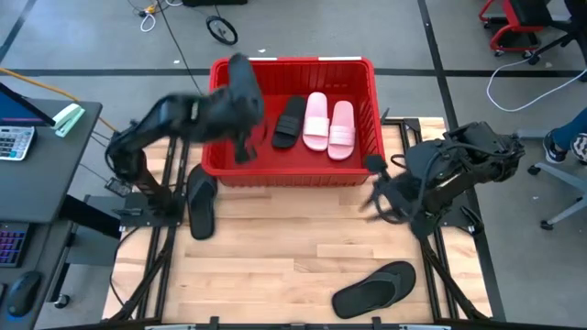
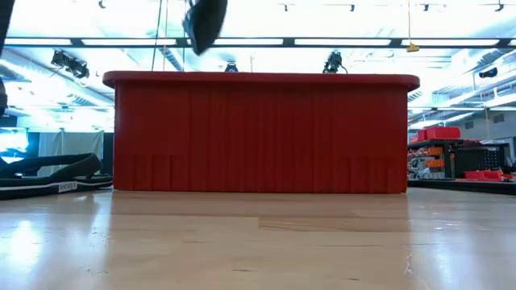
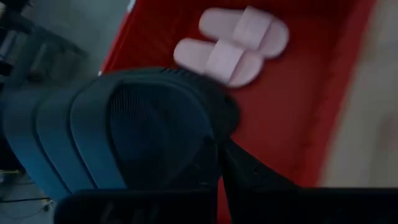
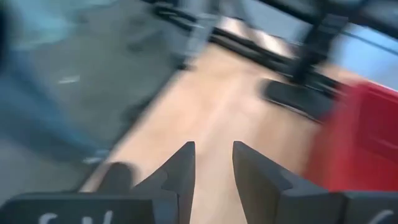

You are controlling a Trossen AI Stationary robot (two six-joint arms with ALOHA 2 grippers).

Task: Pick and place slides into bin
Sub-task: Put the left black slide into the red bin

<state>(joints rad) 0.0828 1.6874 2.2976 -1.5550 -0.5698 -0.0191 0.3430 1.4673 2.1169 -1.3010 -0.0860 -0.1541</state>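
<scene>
The red bin stands at the table's far middle. In it lie two pale pink slides and one black slide. My left gripper is over the bin's left part, shut on another black slide, which also shows high in the low view. My right gripper is open and empty, just right of the bin's near right corner. One black slide lies flat on the table left of the bin, and another at the near right. My left gripper holds the black slide lifted clear above the bin's left part. The slide fills the left part of the left wrist view and hides part of the fingers, so the part held and the kind of hold do not show.
The bin's rim stands high above the table top. Bare wood lies between the bin and the near edge. A desk with a calculator stands off the table's left. An office chair is off the table's right.
</scene>
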